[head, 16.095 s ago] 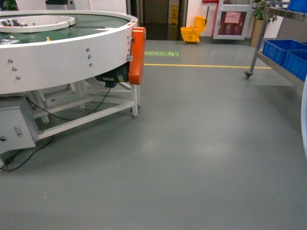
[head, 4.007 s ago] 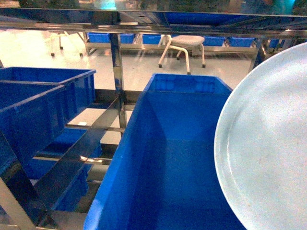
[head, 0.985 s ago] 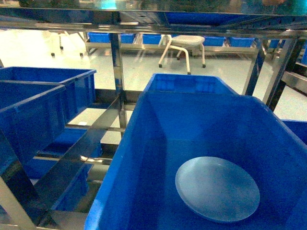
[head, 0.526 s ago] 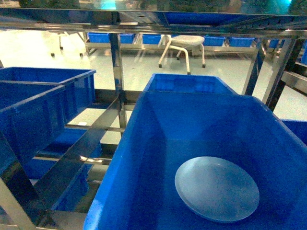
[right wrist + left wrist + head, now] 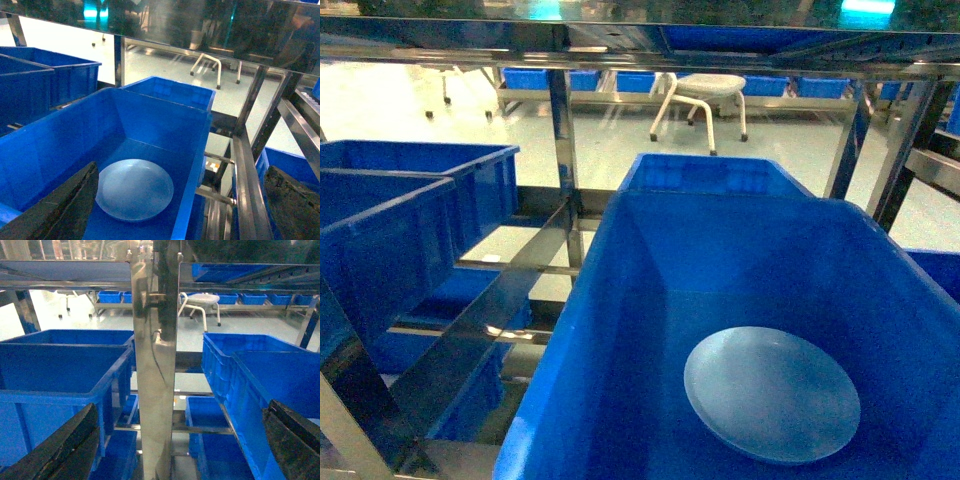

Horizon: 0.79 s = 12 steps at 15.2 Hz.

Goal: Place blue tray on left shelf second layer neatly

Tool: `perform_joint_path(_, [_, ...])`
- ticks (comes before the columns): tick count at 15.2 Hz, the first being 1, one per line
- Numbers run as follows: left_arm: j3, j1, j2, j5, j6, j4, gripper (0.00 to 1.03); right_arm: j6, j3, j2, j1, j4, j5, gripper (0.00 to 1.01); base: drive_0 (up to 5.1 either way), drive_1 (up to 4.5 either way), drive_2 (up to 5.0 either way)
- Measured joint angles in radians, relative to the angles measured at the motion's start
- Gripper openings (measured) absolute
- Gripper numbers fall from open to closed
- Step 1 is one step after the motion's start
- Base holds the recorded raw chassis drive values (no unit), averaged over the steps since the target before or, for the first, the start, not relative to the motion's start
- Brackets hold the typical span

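The pale blue tray (image 5: 772, 395) lies flat on the floor of a deep dark-blue bin (image 5: 620, 330) that sits on a tier of the steel shelf (image 5: 485, 315). The right wrist view shows the tray (image 5: 134, 189) low and to the left, nothing touching it. My right gripper (image 5: 180, 210) is open above the bin's right wall, its dark fingers (image 5: 67, 210) spread wide. My left gripper (image 5: 170, 450) is open too, empty, facing a steel upright (image 5: 155, 365). Neither gripper shows in the head view.
Two more dark-blue bins (image 5: 410, 225) stand on the left, and another (image 5: 710, 175) behind the tray's bin. A steel top shelf (image 5: 640, 45) runs overhead. Steel rails (image 5: 247, 175) flank the bin's right side. A white stool (image 5: 705, 95) stands beyond the rack.
Four seconds ago the tray was held up close at the right of the head view; now it lies in the bin. Over the last second nothing has moved.
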State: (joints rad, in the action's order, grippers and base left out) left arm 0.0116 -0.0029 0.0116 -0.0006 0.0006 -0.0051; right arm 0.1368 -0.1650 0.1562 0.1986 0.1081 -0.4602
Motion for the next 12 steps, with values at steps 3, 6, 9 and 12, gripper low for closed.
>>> perform_joint_path(3, [0.0,0.0,0.0,0.0,0.0,0.0,0.98,-0.009,0.0,0.0,0.005,-0.003,0.0,0.98,0.0,0.0,0.0])
perform_joint_path(6, [0.0,0.0,0.0,0.0,0.0,0.0,0.98,-0.03,0.017,-0.015,-0.033,-0.055,0.094,0.94,0.0,0.0,0.0])
perform_joint_path(9, [0.0,0.0,0.0,0.0,0.0,0.001,0.98,-0.114,0.072,-0.077,-0.2,-0.093,0.457,0.55,0.0,0.0,0.0])
perform_joint_path(12, [0.0,0.0,0.0,0.0,0.0,0.001,0.98,-0.122,0.099,-0.1,-0.194,-0.097,0.46,0.17,0.0,0.0,0.0])
